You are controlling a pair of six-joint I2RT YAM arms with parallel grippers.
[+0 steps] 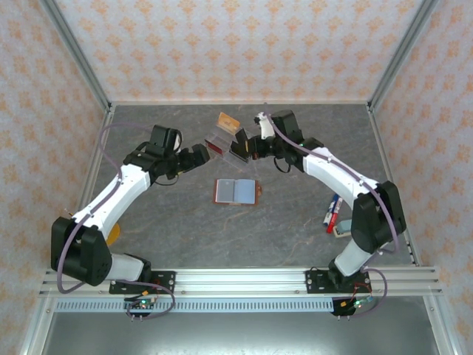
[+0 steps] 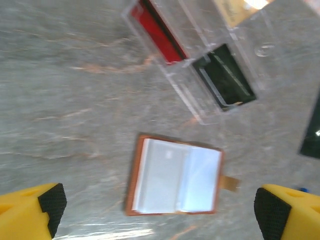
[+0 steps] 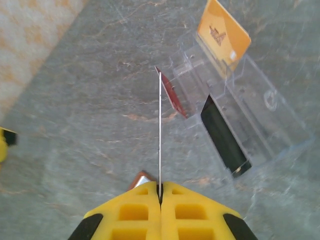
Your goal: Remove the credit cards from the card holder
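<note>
Top view: the card holder (image 1: 236, 191) lies open, centre frame on the table (image 1: 295, 222), long axis left-right. Left wrist: my left jaws stand wide apart off to one side of it. Right wrist: my right jaws pinch a credit card (image 3: 160, 125) edge-on, pointing up-frame beside the clear tray (image 3: 280, 125).

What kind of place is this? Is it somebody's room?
Probably not a room, more a small robot test booth. The patterned walls are flat panels in a metal frame, and the left arm and right arm are bolted to a metal rail at the edge of a grey table.
</note>
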